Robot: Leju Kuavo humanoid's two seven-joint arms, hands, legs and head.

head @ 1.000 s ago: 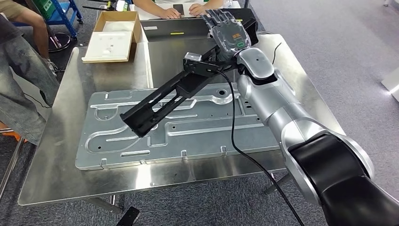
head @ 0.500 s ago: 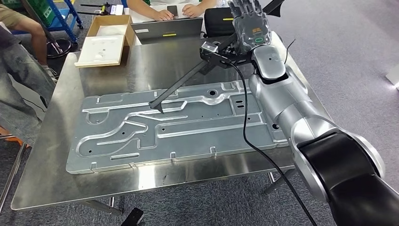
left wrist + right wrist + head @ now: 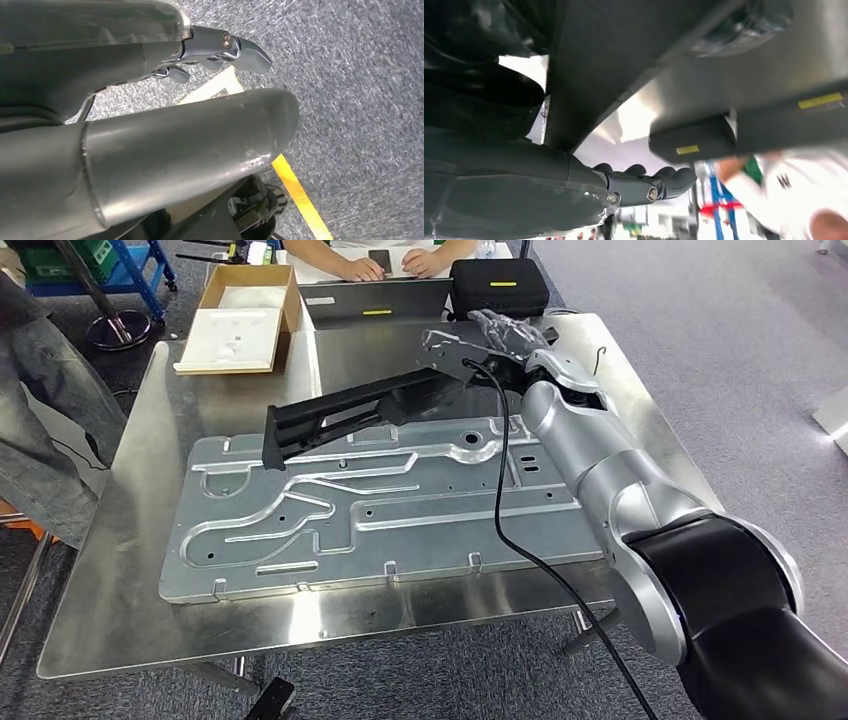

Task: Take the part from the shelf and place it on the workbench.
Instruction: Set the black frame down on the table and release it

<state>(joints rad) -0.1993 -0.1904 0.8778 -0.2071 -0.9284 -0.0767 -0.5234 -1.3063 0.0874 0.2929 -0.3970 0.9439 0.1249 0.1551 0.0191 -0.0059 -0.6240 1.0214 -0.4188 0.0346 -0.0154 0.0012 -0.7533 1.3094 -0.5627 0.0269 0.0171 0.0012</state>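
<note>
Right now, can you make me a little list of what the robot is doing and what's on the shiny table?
Right hand: right hand grips one end of the long black part.
Black part: reaches out over the grey metal plate; whether it touches the plate cannot be told.
Left hand: left hand hangs over grey carpet, holding nothing.
Table: steel workbench carries the plate and an open cardboard box.
Far edge: a black case and a laptop.
People: a person's hands rest by the laptop.
</note>
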